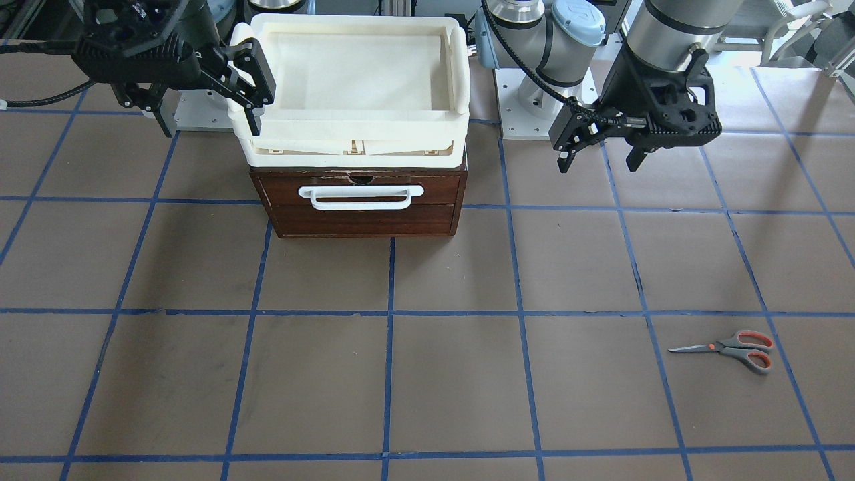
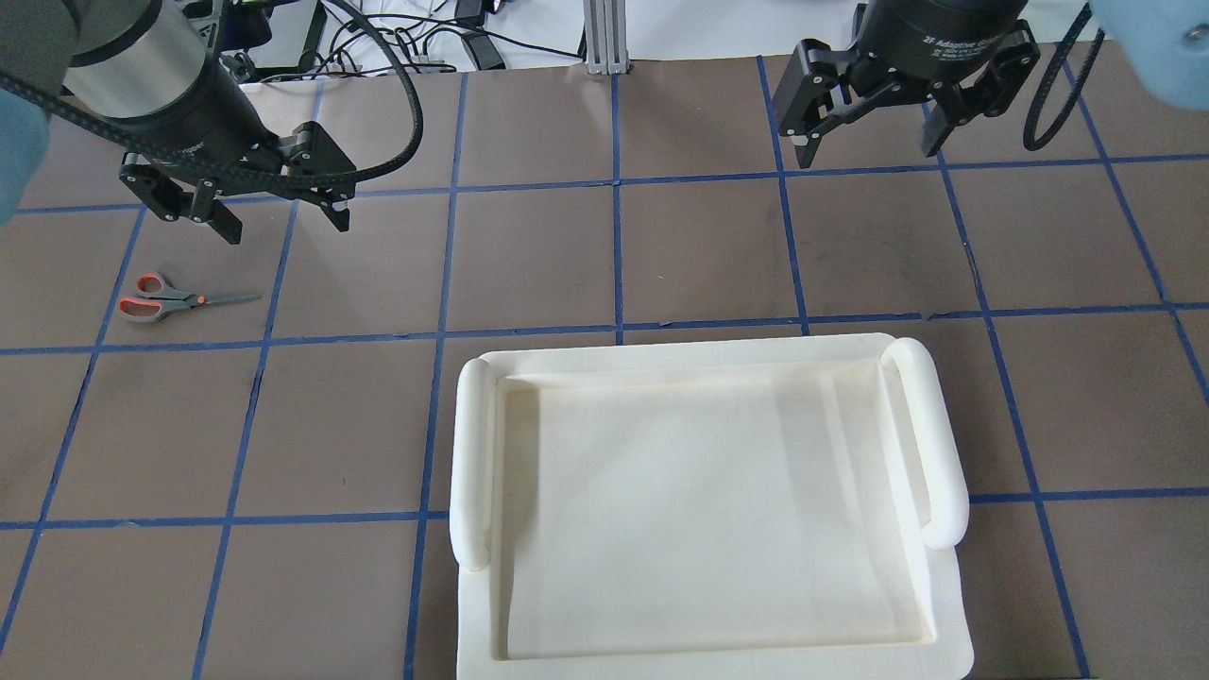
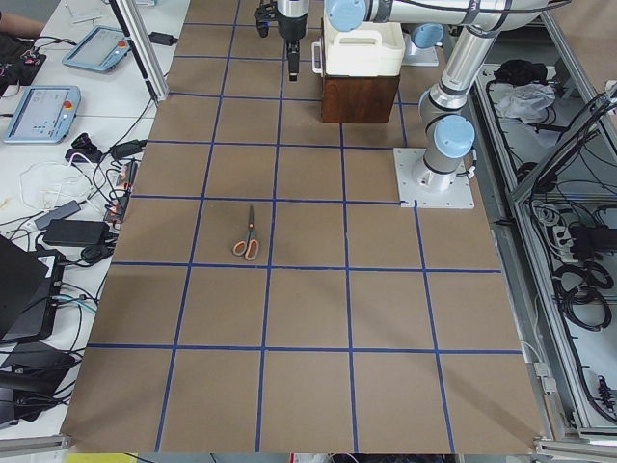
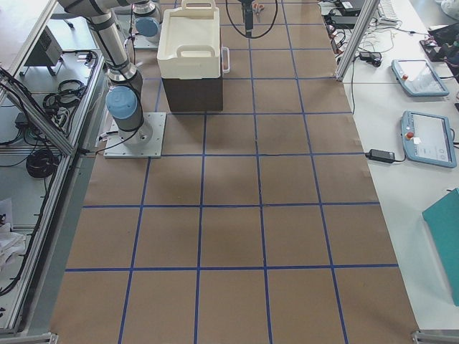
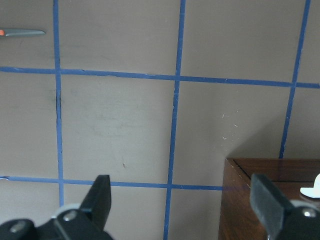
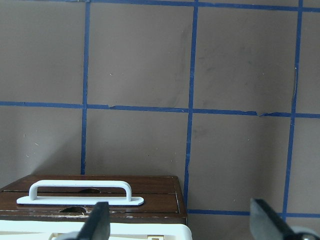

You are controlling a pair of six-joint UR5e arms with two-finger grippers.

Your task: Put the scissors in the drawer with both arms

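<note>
Well apart from the shut drawer (image 1: 361,204), scissors (image 1: 728,349) lie untouched; left gripper (image 2: 283,227) and right gripper (image 2: 869,151) gape empty. Opening the drawer likely comes first.

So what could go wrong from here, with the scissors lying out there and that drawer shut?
Two likely snags. The scissors lie flat on the table, so the open left gripper may nudge them away rather than grasp them. The drawer is shut, and its handle sits just under the cream tray, so the right gripper might bump the tray reaching for it.
</note>
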